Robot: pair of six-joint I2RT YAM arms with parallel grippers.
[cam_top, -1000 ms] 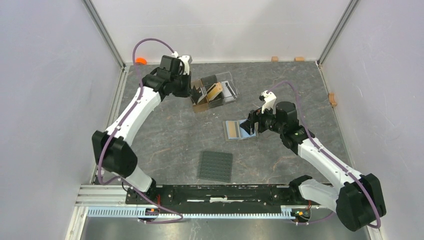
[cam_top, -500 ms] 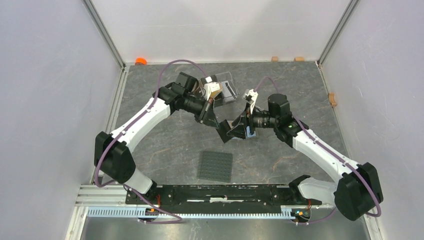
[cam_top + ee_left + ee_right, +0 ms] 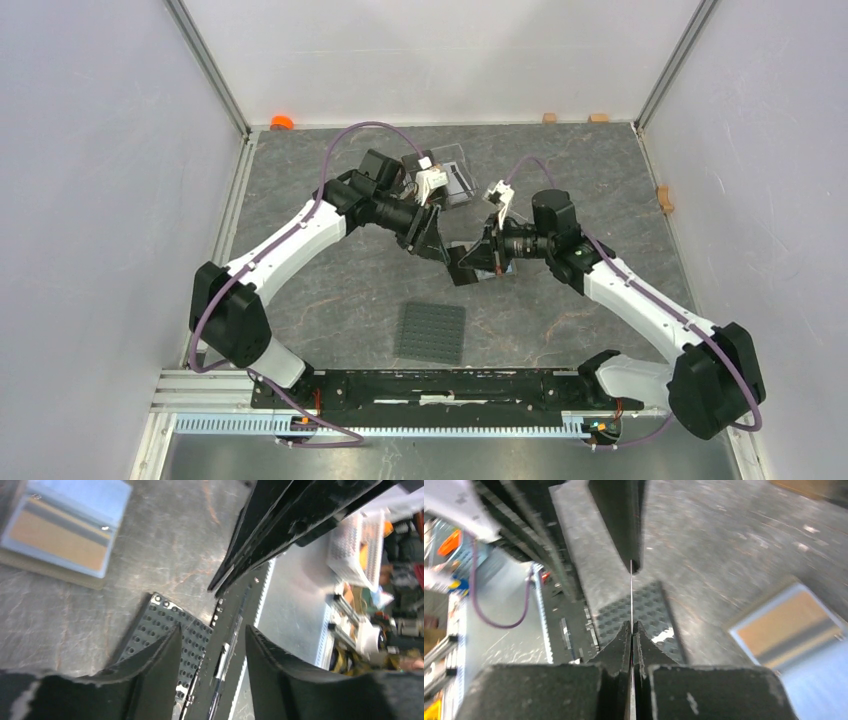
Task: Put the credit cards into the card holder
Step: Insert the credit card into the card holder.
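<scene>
Black credit card (image 3: 461, 267): held clear of the table at mid-workspace, between the two arms.

1. Nearest the arm bases, a dark grey studded mat (image 3: 431, 333) lies flat on the stone-patterned table (image 3: 330, 280), apart from all other items.

2. Beyond the mat, the right gripper (image 3: 476, 260) points toward the left arm. In the right wrist view its jaws are pressed together on the black credit card, which shows edge-on as a thin line (image 3: 631, 595) running out from between the fingertips.

3. The left gripper (image 3: 440, 248) faces the right one from the opposite side. In the left wrist view its jaws stand apart with nothing pinched between them. The free end of the card reaches the tip of one of the left fingers (image 3: 616, 520); contact there cannot be confirmed.

4. Below and just past the right gripper, the card holder (image 3: 819, 675) lies open and flat on the table, clear bluish pockets facing up. A gold-orange card (image 3: 784, 627) with a dark stripe sits inside one pocket. In the overhead view the holder is mostly covered by the right gripper and the held card.

5. Farther back, a clear stand (image 3: 460, 178) rests on the table, partly hidden behind the left wrist.

6. At the far left corner lies a small orange object (image 3: 282, 122).
</scene>
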